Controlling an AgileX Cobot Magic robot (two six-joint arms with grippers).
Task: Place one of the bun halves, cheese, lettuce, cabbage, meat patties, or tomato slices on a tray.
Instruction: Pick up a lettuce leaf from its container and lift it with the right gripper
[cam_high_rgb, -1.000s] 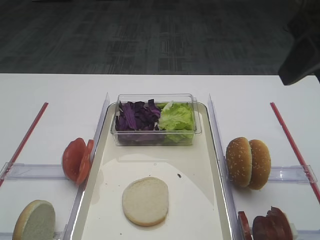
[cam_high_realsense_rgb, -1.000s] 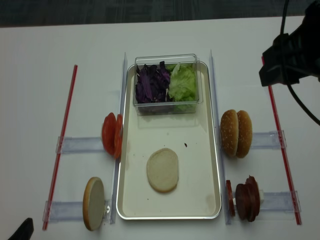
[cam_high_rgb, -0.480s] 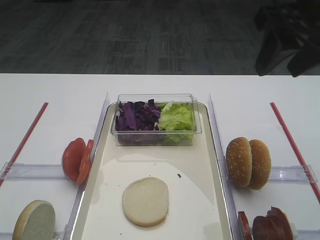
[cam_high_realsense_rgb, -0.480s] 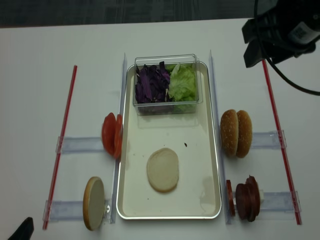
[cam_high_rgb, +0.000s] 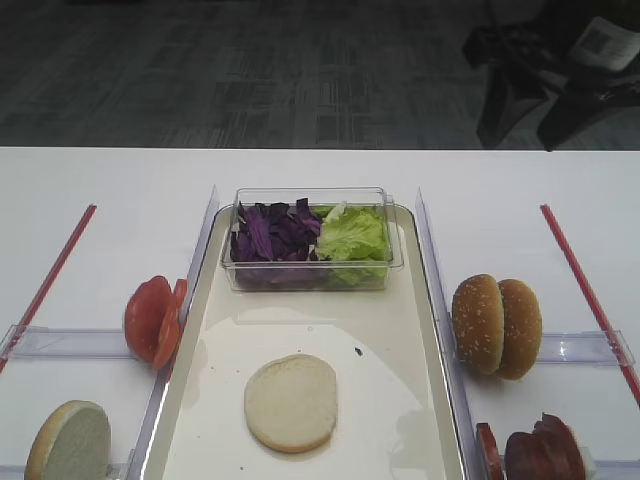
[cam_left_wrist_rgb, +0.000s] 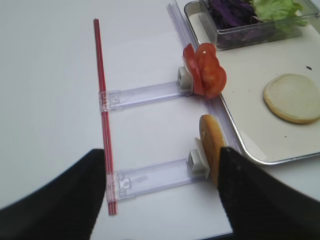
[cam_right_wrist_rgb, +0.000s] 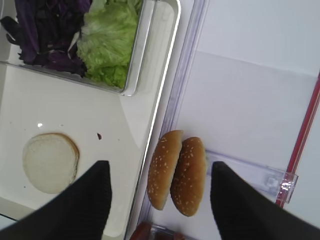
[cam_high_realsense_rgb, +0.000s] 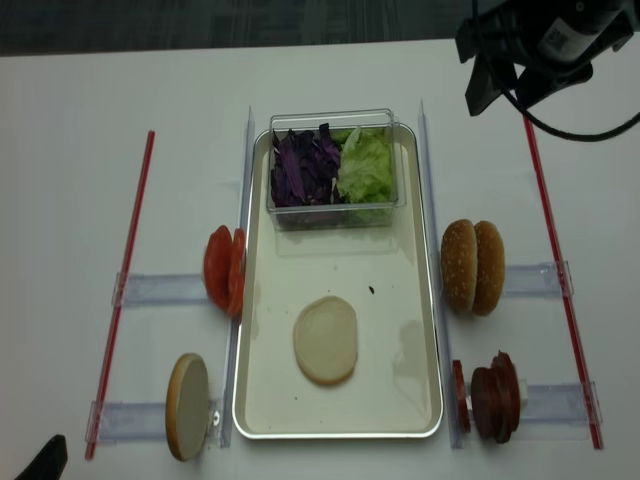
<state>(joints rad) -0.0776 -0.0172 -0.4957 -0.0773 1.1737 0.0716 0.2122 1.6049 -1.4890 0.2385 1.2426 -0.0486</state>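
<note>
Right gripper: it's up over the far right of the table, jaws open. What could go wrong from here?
1. The right gripper is open and empty; the two sesame bun tops stand on edge pressed together, so a grab may catch both.
2. The clear tub of purple cabbage and lettuce sits on the tray; reaching in could shove it.
3. The bun half lies loose on the tray; a placement may nudge it.

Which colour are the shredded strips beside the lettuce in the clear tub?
The cabbage strips are dark purple; this shows best in the right wrist view.
</note>
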